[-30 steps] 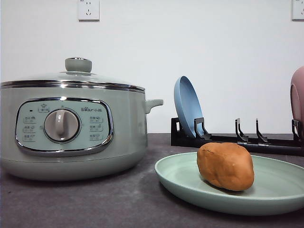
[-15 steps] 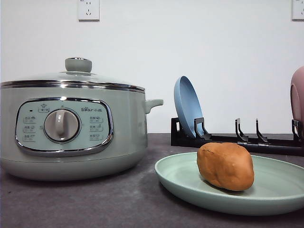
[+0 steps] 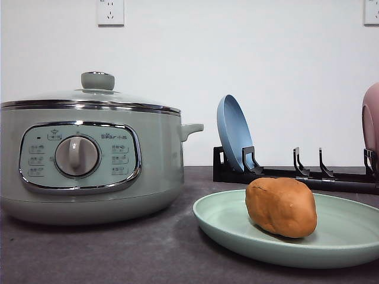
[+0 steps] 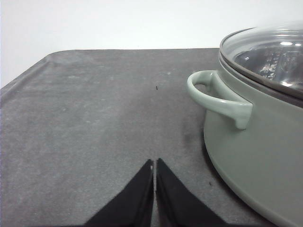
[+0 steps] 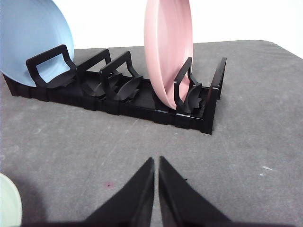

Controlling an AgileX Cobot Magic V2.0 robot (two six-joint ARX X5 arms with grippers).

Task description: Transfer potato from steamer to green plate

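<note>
The orange-brown potato (image 3: pixel 281 207) lies on the pale green plate (image 3: pixel 343 239) at the front right of the table. The sage-green steamer (image 3: pixel 89 160) stands at the left with its glass lid on; its side handle and lid edge also appear as the steamer (image 4: pixel 255 142) in the left wrist view. My left gripper (image 4: pixel 155 163) is shut and holds nothing, low over bare table beside the steamer's handle. My right gripper (image 5: pixel 156 161) is shut and holds nothing, in front of the plate rack, with the green plate's rim (image 5: pixel 8 201) off to one side.
A black plate rack (image 3: pixel 296 171) stands behind the green plate, holding a blue plate (image 3: pixel 233 133) and a pink plate (image 3: pixel 371 118). The same rack (image 5: pixel 123 94), blue plate (image 5: pixel 33 38) and pink plate (image 5: pixel 168 47) face the right wrist. Grey table mat (image 4: pixel 94 118) lies beside the steamer.
</note>
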